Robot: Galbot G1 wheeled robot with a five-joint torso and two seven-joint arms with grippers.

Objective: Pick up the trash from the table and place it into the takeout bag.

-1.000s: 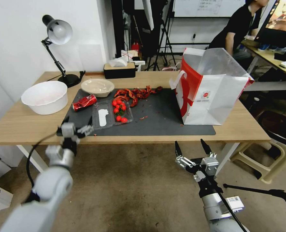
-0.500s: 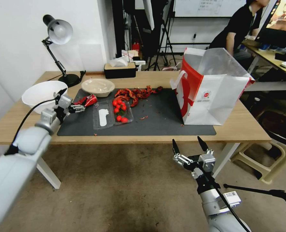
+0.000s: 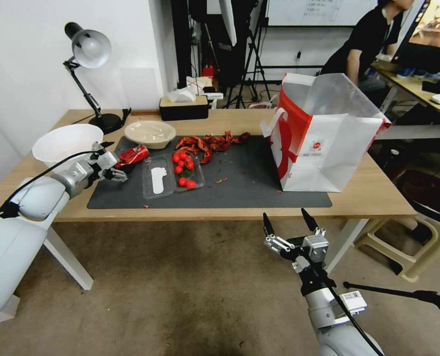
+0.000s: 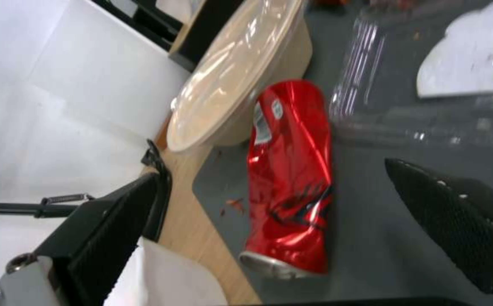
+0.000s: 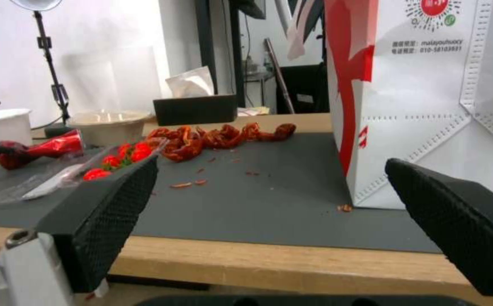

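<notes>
Since half a second ago the left arm has moved level over the dark grey mat (image 3: pixel 259 183), so that the left hand (image 3: pixel 115 167) now sits right at the crushed red can (image 3: pixel 130 156), while the right arm has barely shifted. In the left wrist view the left hand (image 4: pixel 292 212) is spread wide, one finger on each side of the crushed red can (image 4: pixel 289 178), and holds nothing; the can lies on its side on the mat, touching the shallow beige bowl (image 4: pixel 241 76). From the head view the bowl (image 3: pixel 150 132) stands at the mat's far left corner, with a clear plastic tray (image 3: pixel 172 175) of small red tomatoes just beside the can and a heap of red crayfish shells (image 3: pixel 210 142) near the mat's far edge. A large white bowl (image 3: pixel 66 141) rests on the bare wood of the desk (image 3: pixel 368 193) behind the left arm. The takeout bag (image 3: pixel 323 148) stands upright and open at the right end of the mat, well apart from the can. The right hand (image 3: pixel 289 225) hangs just in front of the desk's front edge, above the height of its top, its fingers wide apart and empty, and its wrist view looks across the mat at the bag (image 5: pixel 428 106).
</notes>
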